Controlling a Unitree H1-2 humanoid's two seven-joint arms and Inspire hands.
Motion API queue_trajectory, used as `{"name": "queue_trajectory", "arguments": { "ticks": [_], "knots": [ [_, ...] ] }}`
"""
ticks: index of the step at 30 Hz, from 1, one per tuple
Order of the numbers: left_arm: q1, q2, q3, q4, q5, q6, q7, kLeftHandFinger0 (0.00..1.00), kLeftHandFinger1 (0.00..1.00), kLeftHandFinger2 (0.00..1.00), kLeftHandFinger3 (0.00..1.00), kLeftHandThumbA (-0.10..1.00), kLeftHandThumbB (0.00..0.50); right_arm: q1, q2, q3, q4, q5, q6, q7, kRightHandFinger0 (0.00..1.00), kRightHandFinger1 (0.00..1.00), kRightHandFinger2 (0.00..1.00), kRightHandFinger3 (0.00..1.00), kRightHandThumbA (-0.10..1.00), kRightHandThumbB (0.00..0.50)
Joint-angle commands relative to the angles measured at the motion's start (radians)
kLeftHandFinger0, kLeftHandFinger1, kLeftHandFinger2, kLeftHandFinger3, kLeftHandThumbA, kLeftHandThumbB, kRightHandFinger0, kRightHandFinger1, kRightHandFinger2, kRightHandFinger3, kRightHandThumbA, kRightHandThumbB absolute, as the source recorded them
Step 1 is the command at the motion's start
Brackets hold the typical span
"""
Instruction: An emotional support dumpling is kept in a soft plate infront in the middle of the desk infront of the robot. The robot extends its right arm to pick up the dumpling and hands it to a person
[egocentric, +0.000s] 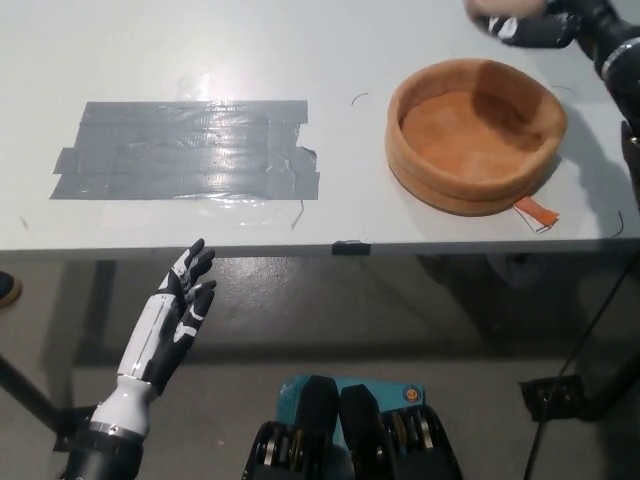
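Note:
The soft orange plate (476, 190) sits on the right part of the white desk (330, 60), and nothing lies in it. My black right hand (535, 25) is raised past the plate's far rim at the picture's top right, shut on the pale pink dumpling (495, 8), which shows blurred at the top edge. Below the desk's front edge at lower left, my white left hand (175, 315) rests open with its fingers spread.
A wide patch of grey tape (190, 150) covers the desk's left middle. A small orange tag (536, 213) sticks out beside the plate near the front edge. Cables and desk legs show on the floor below.

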Motion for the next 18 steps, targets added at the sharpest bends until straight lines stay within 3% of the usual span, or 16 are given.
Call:
{"name": "queue_trajectory", "arguments": {
  "ticks": [1, 4, 8, 14, 18],
  "knots": [
    [-0.028, 0.023, 0.012, -0.011, -0.019, -0.016, -0.020, 0.95, 1.00, 1.00, 1.00, 0.87, 0.255, 0.003, 0.018, -0.123, -0.267, 0.190, 0.083, -0.005, 0.20, 0.62, 0.93, 0.96, -0.10, 0.087],
    [-0.026, 0.023, 0.012, -0.012, -0.022, -0.015, -0.022, 0.95, 1.00, 1.00, 1.00, 0.87, 0.253, 0.018, 0.031, -0.140, -0.392, 0.209, 0.175, 0.012, 0.15, 0.60, 0.95, 0.98, -0.10, 0.090],
    [-0.022, 0.020, 0.009, -0.006, -0.027, -0.027, -0.024, 0.94, 1.00, 1.00, 1.00, 0.85, 0.248, 0.029, 0.039, -0.116, -0.503, 0.184, 0.217, 0.019, 0.07, 0.56, 0.95, 1.00, -0.10, 0.104],
    [-0.016, 0.023, 0.007, -0.010, -0.019, -0.033, -0.024, 0.93, 1.00, 1.00, 1.00, 0.86, 0.241, 0.039, 0.052, -0.074, -0.565, 0.155, 0.244, 0.011, 0.06, 0.55, 0.90, 0.91, -0.10, 0.110],
    [-0.013, 0.023, 0.008, -0.013, -0.022, -0.027, -0.027, 0.93, 1.00, 1.00, 1.00, 0.86, 0.253, 0.044, 0.054, -0.053, -0.550, 0.148, 0.224, 0.004, 0.02, 0.52, 0.86, 0.93, -0.10, 0.109]
  ]
}}
